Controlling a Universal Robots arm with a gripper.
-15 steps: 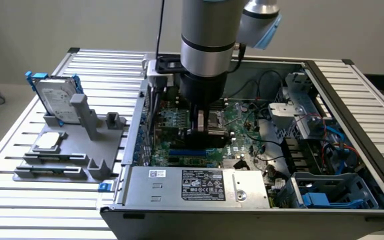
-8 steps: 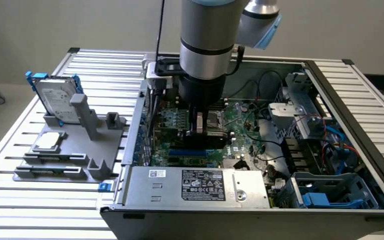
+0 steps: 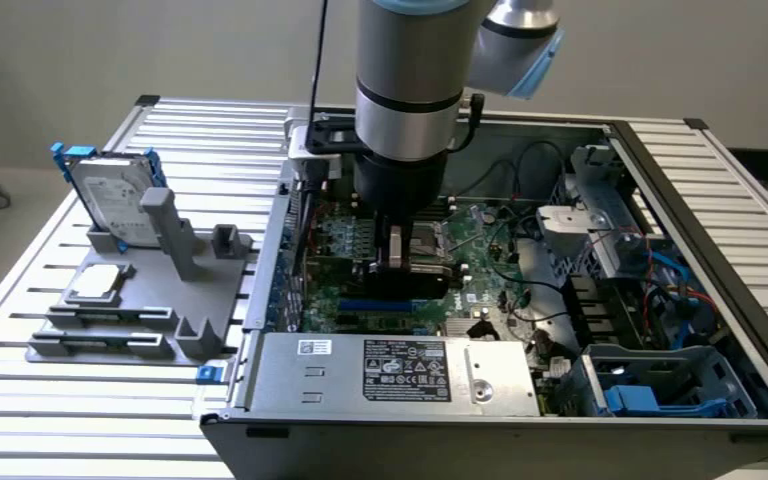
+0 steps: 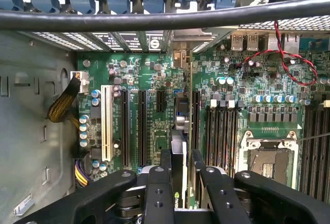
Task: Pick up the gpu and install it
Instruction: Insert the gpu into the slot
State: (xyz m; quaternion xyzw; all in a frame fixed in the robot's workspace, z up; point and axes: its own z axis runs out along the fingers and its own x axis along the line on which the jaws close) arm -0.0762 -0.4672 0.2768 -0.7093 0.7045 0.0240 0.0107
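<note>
The gpu (image 4: 179,144) shows edge-on in the wrist view as a thin card with a silver strip, standing between the two black fingers (image 4: 166,165). My gripper (image 4: 178,170) is shut on it. Around the card lie the green motherboard's (image 4: 154,85) long black expansion slots (image 4: 141,126). I cannot tell whether the card's edge touches a slot. In the exterior view my gripper (image 3: 404,258) reaches straight down into the open computer case (image 3: 704,250), with the dark gpu (image 3: 408,282) just above the motherboard (image 3: 357,290).
A silver hard drive with blue rails (image 3: 115,200) stands on a grey fixture (image 3: 131,310) at the exterior view's left. A power supply (image 3: 398,370) sits at the case's front. A thick black cable (image 4: 154,19) and a red twisted wire (image 4: 296,67) cross at the wrist view's top right.
</note>
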